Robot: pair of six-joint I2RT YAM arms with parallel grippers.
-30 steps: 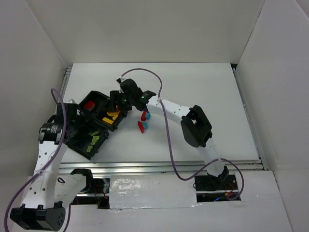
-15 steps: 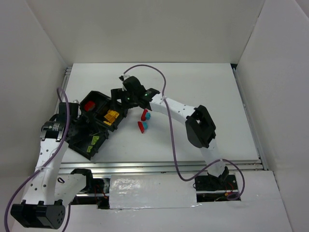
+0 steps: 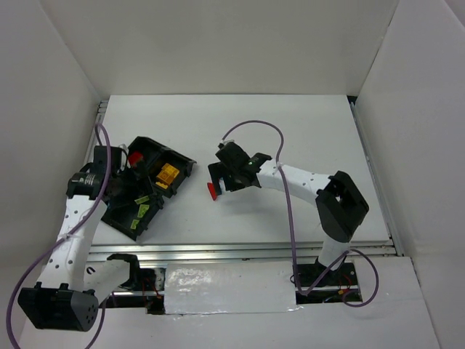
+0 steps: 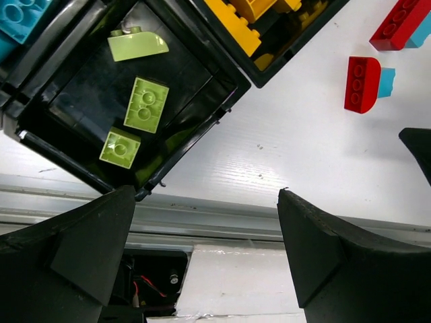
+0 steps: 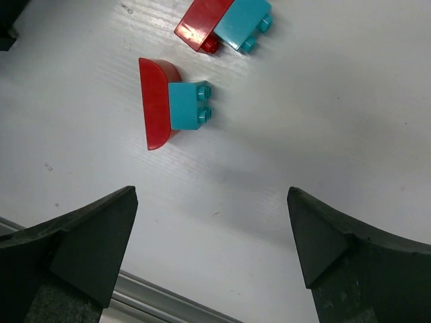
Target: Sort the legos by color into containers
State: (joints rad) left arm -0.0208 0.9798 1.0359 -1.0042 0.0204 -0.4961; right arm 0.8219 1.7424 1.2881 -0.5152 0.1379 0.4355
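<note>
Right gripper (image 5: pixel 212 222) jaws spread wide, empty, hovering over loose legos on the white ribbed table (image 5: pixel 323 121): glossy red half-round brick (image 5: pixel 156 101) butted against a studded cyan brick (image 5: pixel 190 106), second red/cyan pair (image 5: pixel 242 23) near it. Left gripper (image 4: pixel 205 229) jaws equally wide, holding nothing, above the black plastic tray (image 4: pixel 74 108): three lime green bricks (image 4: pixel 145 104) in one compartment, orange-yellow bricks (image 4: pixel 232 27) in the adjacent one

Black four-compartment tray (image 4: pixel 74 101), set askew on the table, partly sorted; four legos loose beside it.
Three lime green bricks (image 4: pixel 146 104) occupy one compartment, orange-yellow bricks (image 4: pixel 242 23) the adjoining one, a red brick (image 3: pixel 134 156) a third, and a cyan brick (image 4: pixel 20 10) lies in the tray at the view's edge. On the table, a rounded red brick (image 5: pixel 155 101) touches a small cyan brick (image 5: pixel 188 106); near them a second red brick (image 5: pixel 202 20) abuts a second cyan brick (image 5: pixel 242 23).
</note>
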